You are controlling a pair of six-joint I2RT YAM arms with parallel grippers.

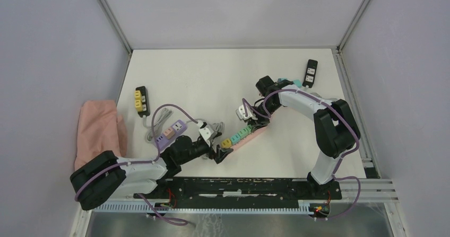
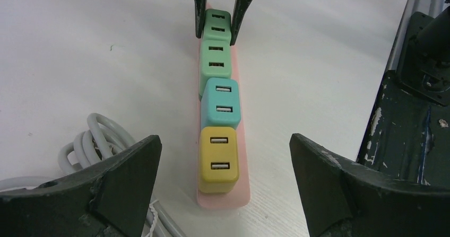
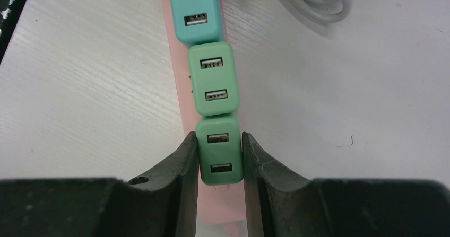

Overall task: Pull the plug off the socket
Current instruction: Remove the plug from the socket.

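Note:
A pink power strip [image 1: 250,137] lies on the white table with a row of plugs in it: yellow [image 2: 218,160], teal [image 2: 220,103], light green [image 2: 215,62] and green [image 3: 219,155]. My right gripper [image 3: 219,141] is shut on the green plug at the strip's far end, its fingers [image 2: 200,3] pressed against both sides. My left gripper [image 2: 224,141] is open wide, its jaws standing either side of the yellow plug and the strip's near end [image 2: 241,194] without touching them.
A coiled white cable [image 1: 215,126] lies left of the strip. A purple strip [image 1: 171,132], a black strip with yellow plugs [image 1: 141,100], another black strip [image 1: 310,72] and a pink cloth [image 1: 98,128] lie around. The black base rail [image 2: 408,131] is along the table's near edge.

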